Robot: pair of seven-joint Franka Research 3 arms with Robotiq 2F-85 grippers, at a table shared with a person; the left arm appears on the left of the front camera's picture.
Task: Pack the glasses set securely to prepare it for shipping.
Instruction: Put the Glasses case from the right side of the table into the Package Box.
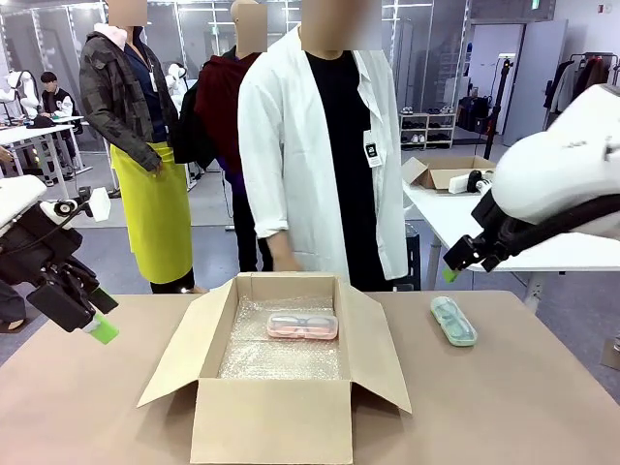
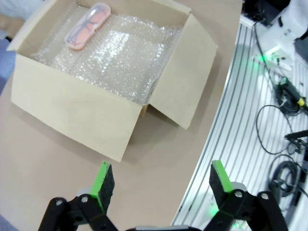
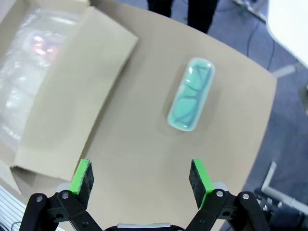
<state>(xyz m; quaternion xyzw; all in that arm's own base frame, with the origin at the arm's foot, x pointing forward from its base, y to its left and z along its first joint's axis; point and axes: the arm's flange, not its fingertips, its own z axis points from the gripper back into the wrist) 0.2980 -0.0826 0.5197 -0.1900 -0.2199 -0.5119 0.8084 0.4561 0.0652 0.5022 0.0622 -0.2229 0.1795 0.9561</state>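
**One glasses case boxed, one on the table, both grippers empty**

Front view: An open cardboard box [image 1: 271, 421] sits mid-table, lined with clear bubble wrap [image 1: 276, 360]. The pale pink case [image 1: 302, 326] lies flat on the wrap near the box's far wall. The mint green case [image 1: 453, 321] lies on the brown table [image 1: 523, 407], well apart from the box on the robot's right. A person [image 1: 325, 145] in a white coat stands behind the box. The left gripper [image 1: 95, 315] hovers at the table's left edge. The right gripper [image 1: 457, 263] hangs above and just behind the mint case.

Left wrist view: The left gripper [image 2: 160, 168] has its jaws spread wide with nothing between them. It looks down past the box's near wall at the wrap and the pink case [image 2: 89, 25].

Right wrist view: The right gripper [image 3: 140, 167] is likewise released and empty. The mint green case [image 3: 191, 100] lies ahead of it, clear of the box's right flap [image 3: 72, 86]. Dark glasses frames show through the lid.

Handling, as a judgement: the case looks light, rigid and smooth, so it may slide or skate under a loose pinch. Its rounded ends would slip; the best hold is across the short width at mid-length, with pads on the two long sides. Moderate force should do, since the thin plastic shell could flex or pop open around the glasses.
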